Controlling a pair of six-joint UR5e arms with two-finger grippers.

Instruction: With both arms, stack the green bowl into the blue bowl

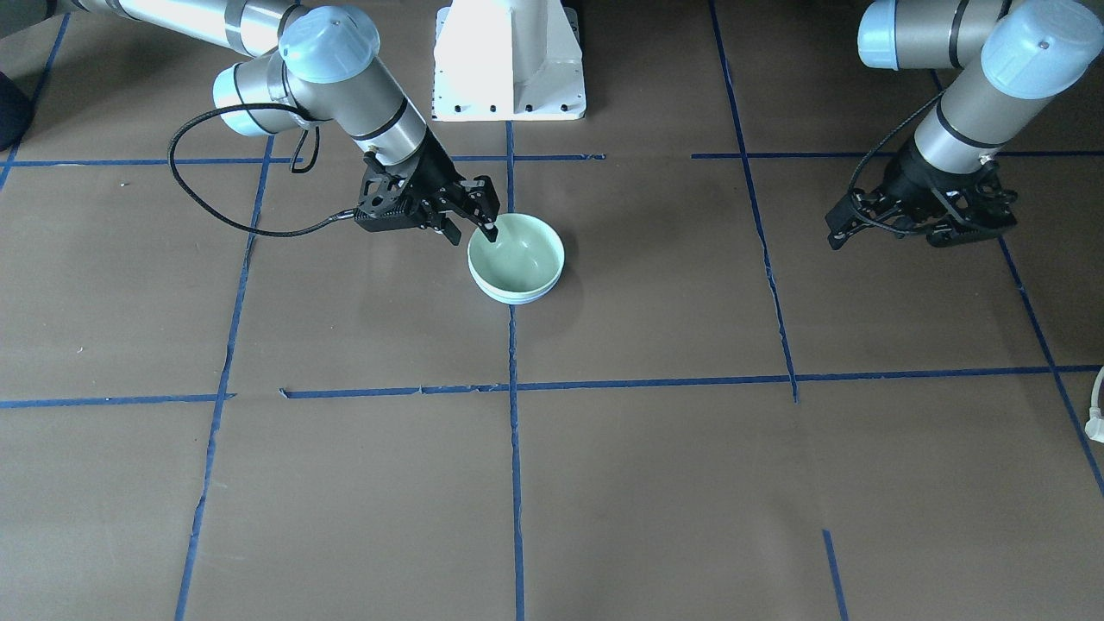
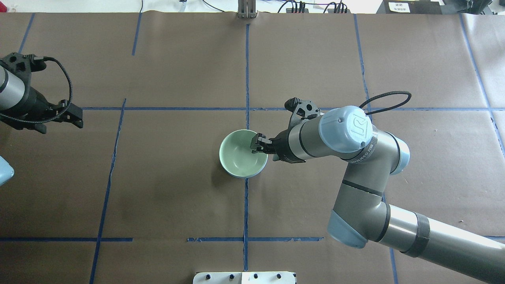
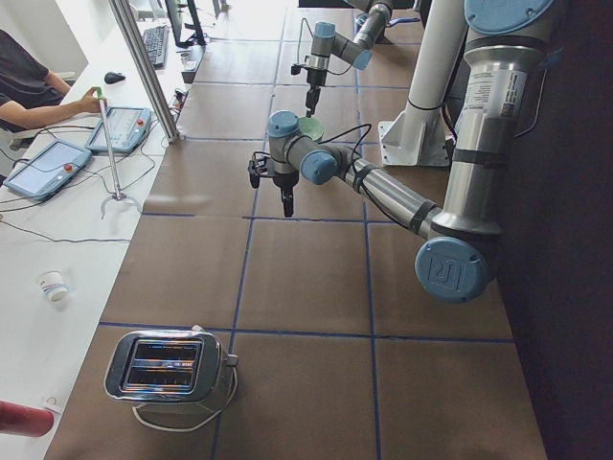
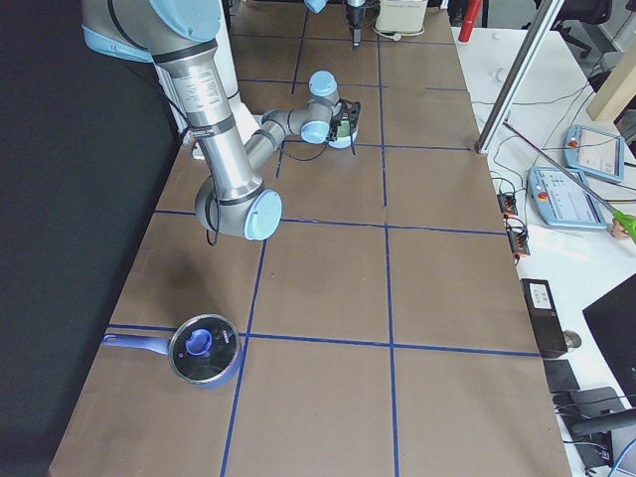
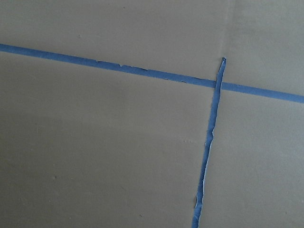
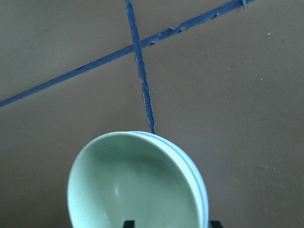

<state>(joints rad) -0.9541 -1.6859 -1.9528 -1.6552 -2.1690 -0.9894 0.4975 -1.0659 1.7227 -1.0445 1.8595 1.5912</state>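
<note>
The green bowl [image 1: 516, 254] sits nested inside the blue bowl [image 1: 517, 299] at the table's middle; only a thin blue rim shows around it. In the right wrist view the green bowl [image 6: 128, 185] fills the bottom, with the blue bowl's edge [image 6: 202, 190] on its right. My right gripper [image 1: 470, 233] is open at the bowls' rim, one finger inside the green bowl and one outside. It also shows in the overhead view [image 2: 256, 144]. My left gripper [image 1: 835, 237] hangs far off to the side above bare table, is open and holds nothing.
The white pedestal base [image 1: 509, 60] stands at the robot's edge. A toaster [image 3: 168, 364] sits at the table's left end and a blue pot with a lid [image 4: 204, 348] at the right end. An operator's desk with pendants runs along the far side.
</note>
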